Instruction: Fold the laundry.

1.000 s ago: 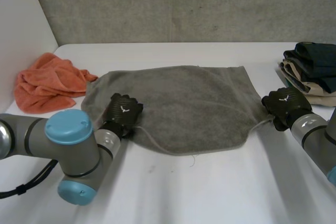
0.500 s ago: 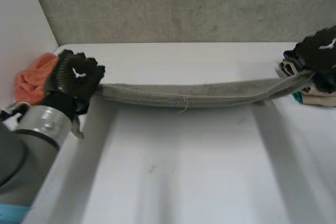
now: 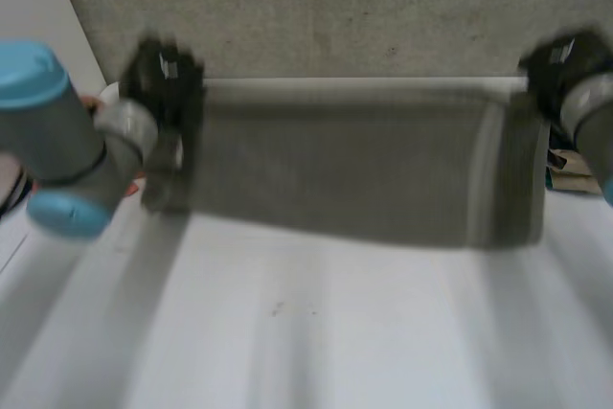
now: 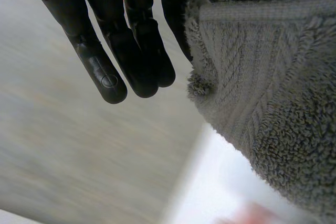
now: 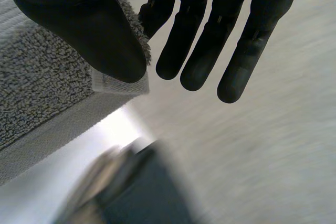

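Head view has the white table (image 3: 316, 332) mostly bare out front. The grey towel (image 3: 345, 170) is up off it, stretched wide between the two arms and hanging like a curtain over the tabletop. That makes sense for a fold: holding the two top corners lets the towel drop flat and square, so it can be laid down or doubled over cleanly.

The left hand (image 3: 165, 79) has one top corner. Its wrist view shows the terry pinched at the thumb side while the other fingers stick out straight. The right hand (image 3: 560, 64) does the same at the other corner, thumb clamped down on the hem.

Just past the right hand sits a folded stack of clothes (image 3: 575, 174), close enough that the towel's side edge could brush it on the way down. Below the left hand's corner, the left wrist view catches a blurry patch that I think is an orange cloth (image 4: 252, 216), probably out of the way.
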